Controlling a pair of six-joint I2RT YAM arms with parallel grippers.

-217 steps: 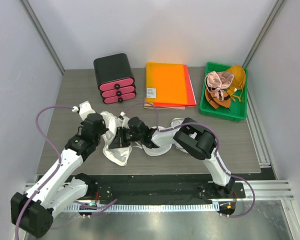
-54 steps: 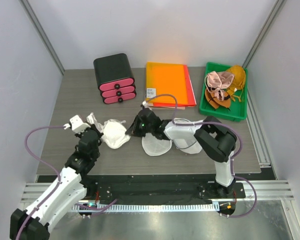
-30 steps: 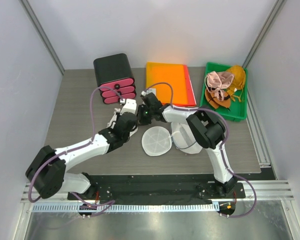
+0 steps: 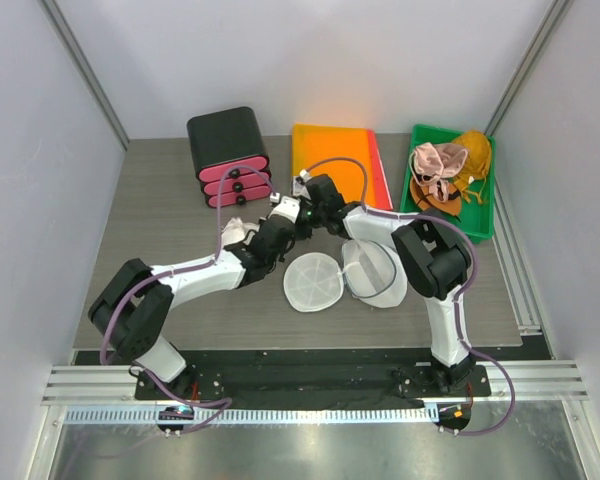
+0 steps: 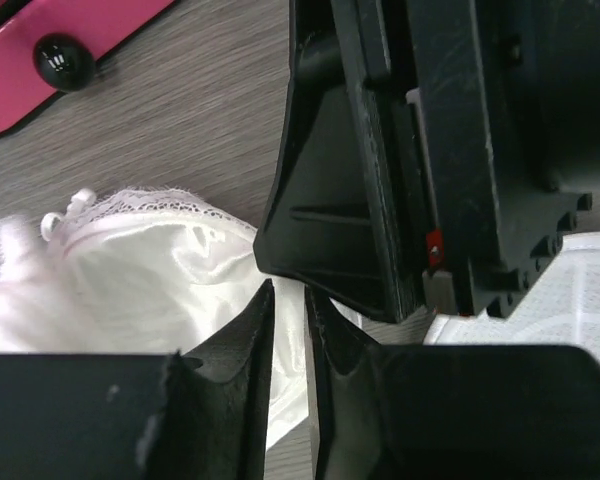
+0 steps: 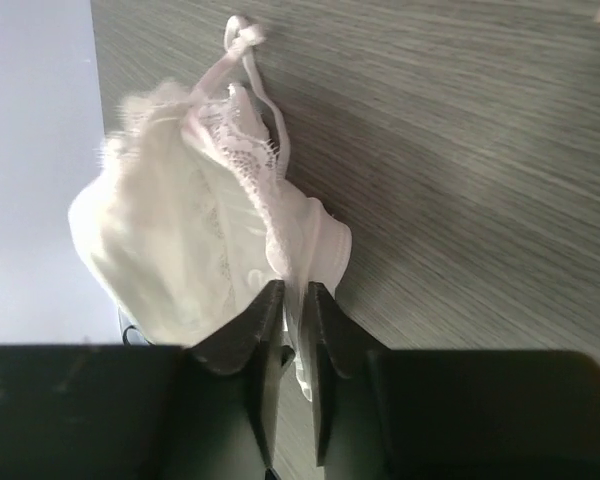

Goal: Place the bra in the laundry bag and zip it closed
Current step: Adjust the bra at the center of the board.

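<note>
Barely parted | left gripper (image 5: 289, 292): bra (image 5: 150, 270) in gap | right gripper (image 6: 294, 290): same

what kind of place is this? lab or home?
Probably a lab test cell, not a home: left arm and right arm bolted to a black base plate, bare white walls with metal framing, staged props like the green bin of garments.

Both arms have swung toward the middle of the grey surface (image 4: 160, 200), and the white lacy bra (image 6: 200, 230) has moved there with them.
</note>
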